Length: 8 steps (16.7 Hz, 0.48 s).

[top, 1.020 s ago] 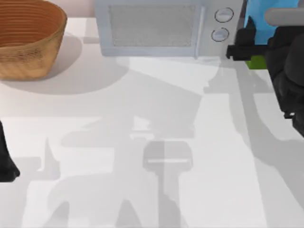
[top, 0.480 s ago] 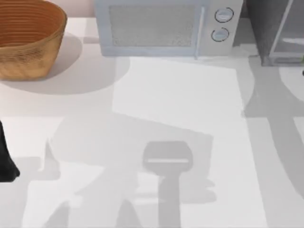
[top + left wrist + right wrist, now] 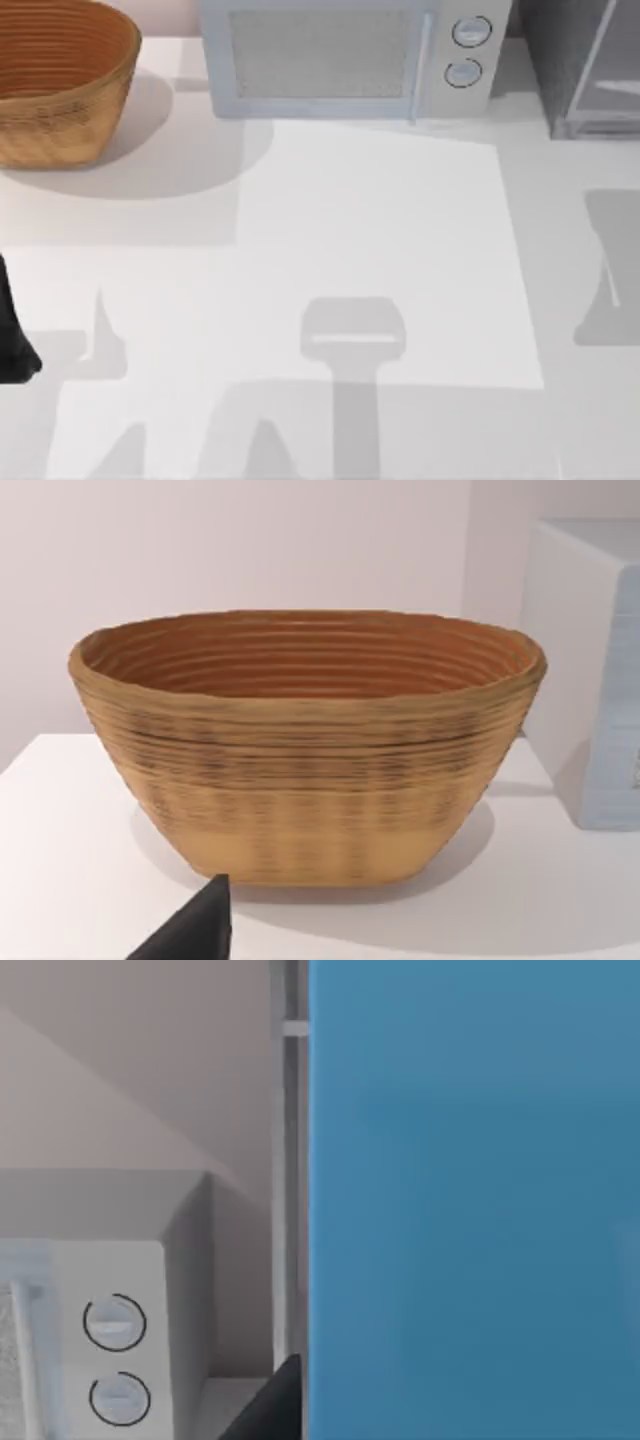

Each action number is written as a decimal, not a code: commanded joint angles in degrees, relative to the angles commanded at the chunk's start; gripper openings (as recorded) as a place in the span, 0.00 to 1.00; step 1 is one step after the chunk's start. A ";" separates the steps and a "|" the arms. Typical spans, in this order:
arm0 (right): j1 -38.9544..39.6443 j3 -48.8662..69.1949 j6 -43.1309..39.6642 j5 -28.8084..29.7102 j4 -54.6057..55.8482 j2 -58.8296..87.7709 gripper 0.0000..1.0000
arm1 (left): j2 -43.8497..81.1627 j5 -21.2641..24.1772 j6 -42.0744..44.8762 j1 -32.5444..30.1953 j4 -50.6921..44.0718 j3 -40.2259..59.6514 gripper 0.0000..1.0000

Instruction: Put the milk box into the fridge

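Change, top view: right arm and milk box, at the far right a second ago, are out of frame now; fridge [image 3: 585, 60] front is uncovered.
Change, shadows: broad arm shadow across the worktop [image 3: 380, 220] centre has drawn back to the near edge; a new narrow shadow lies at the right edge.
Milk box [image 3: 470, 1200]: close before the right wrist camera, blue face only, with the fridge [image 3: 288, 1160] frame edge just beside it and the microwave [image 3: 110, 1340] knobs further left.
Right tool [image 3: 272, 1405]: one dark finger tip at the box's edge; cannot tell if it grips.
Left tool [image 3: 195, 930]: parked at the near left edge, one dark tip in its wrist view, pointing at the basket [image 3: 305, 745]; finger state cannot tell.
Left arm [image 3: 12, 340]: dark bulk at the left edge.
Worktop: white, plain, patterned by grey shadows.
Far row, left to right: basket [image 3: 60, 75], microwave [image 3: 345, 55], fridge.
Room: pale wall behind the basket.
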 joint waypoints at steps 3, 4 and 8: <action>-3.28 -6.49 0.60 -3.48 -7.00 -7.86 0.00 | 0.00 0.00 0.00 0.00 0.00 0.00 1.00; -3.95 -7.77 0.82 -4.30 -8.30 -9.29 0.00 | 0.00 0.00 0.00 0.00 0.00 0.00 1.00; -4.50 -8.72 1.01 -5.01 -9.26 -10.34 0.00 | 0.00 0.00 0.00 0.00 0.00 0.00 1.00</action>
